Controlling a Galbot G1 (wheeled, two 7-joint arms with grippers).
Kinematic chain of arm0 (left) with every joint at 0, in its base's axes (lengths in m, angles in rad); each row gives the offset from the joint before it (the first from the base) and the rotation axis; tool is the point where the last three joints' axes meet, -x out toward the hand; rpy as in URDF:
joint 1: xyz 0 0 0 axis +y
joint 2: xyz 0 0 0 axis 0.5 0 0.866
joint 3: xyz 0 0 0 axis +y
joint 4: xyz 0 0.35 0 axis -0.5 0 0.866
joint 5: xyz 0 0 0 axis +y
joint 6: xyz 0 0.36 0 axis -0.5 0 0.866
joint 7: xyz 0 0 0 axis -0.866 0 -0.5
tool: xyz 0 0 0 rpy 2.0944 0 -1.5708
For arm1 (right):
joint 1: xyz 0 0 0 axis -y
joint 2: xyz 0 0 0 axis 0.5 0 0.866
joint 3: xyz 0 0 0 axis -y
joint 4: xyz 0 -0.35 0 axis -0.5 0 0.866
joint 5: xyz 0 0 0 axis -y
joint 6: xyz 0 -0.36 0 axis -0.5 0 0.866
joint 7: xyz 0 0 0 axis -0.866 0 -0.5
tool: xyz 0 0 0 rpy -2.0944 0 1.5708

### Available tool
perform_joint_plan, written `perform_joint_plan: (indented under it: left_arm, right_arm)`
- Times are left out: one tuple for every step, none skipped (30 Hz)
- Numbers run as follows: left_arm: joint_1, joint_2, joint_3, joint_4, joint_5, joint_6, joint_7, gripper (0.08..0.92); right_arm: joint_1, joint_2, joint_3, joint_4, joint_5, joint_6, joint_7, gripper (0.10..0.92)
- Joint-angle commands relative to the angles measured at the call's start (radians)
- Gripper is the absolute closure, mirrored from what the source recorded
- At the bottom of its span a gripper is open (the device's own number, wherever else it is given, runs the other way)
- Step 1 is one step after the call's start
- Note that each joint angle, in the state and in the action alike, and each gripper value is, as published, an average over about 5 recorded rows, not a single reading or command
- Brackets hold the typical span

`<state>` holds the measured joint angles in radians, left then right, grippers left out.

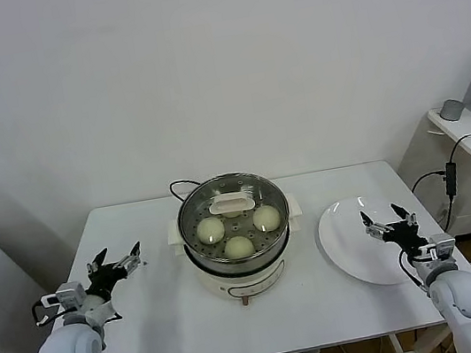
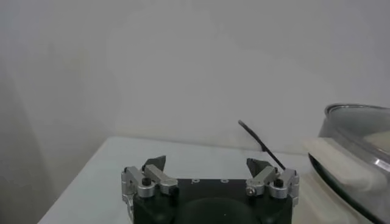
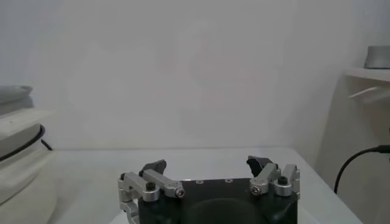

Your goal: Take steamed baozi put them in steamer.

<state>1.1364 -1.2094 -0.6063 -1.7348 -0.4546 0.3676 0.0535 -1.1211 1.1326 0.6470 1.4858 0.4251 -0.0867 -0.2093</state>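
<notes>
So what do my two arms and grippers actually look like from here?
Both arms are smooth, rounded, pale grey-white shells. Each ends in a black gripper body with silver metal finger links, bolted with small dark screws, and black fingertips: left gripper, right gripper. Thin black cables loop at both wrists. No visible markings or sleeves.

Fourth baozi unseen beneath lid handle [image 1: 232, 203]; steamer [image 2: 359, 159] fully in view.

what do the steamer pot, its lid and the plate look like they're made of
The steamer pot looks like polished steel: shiny grey wall with reflections, on a matte cream base, likely plastic. The lid seems clear glass, since three baozi show through it. The plate is glossy white, probably ceramic or melamine.
</notes>
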Motion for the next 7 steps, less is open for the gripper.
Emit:
perform_joint_plan:
  left_arm:
    - [0.001, -0.001, 0.001, -0.002, 0.001, 0.0, 0.001, 0.177]
    - [0.001, -0.001, 0.001, -0.003, 0.001, 0.001, 0.001, 0.177]
    - [0.001, -0.001, 0.001, -0.003, 0.002, 0.001, 0.001, 0.177]
    - [0.0, 0.0, 0.001, -0.003, 0.002, 0.001, 0.001, 0.177]
    - [0.0, 0.0, 0.001, -0.003, 0.002, 0.002, 0.001, 0.177]
    - [-0.001, 0.0, 0.001, -0.002, 0.002, 0.002, 0.001, 0.177]
    - [-0.001, 0.0, 0.001, -0.002, 0.002, 0.002, 0.001, 0.177]
  right_arm:
    - [0.002, 0.005, -0.001, -0.005, -0.005, -0.002, 0.004, 0.203]
    - [0.002, 0.005, -0.001, -0.005, -0.005, -0.002, 0.004, 0.203]
    - [0.002, 0.006, -0.002, -0.005, -0.006, -0.002, 0.004, 0.203]
    - [0.002, 0.006, -0.002, -0.004, -0.007, -0.002, 0.004, 0.203]
    - [0.002, 0.006, -0.002, -0.004, -0.009, -0.001, 0.003, 0.203]
    - [0.002, 0.006, -0.002, -0.004, -0.009, -0.001, 0.003, 0.203]
    - [0.002, 0.006, -0.003, -0.004, -0.01, -0.001, 0.003, 0.203]
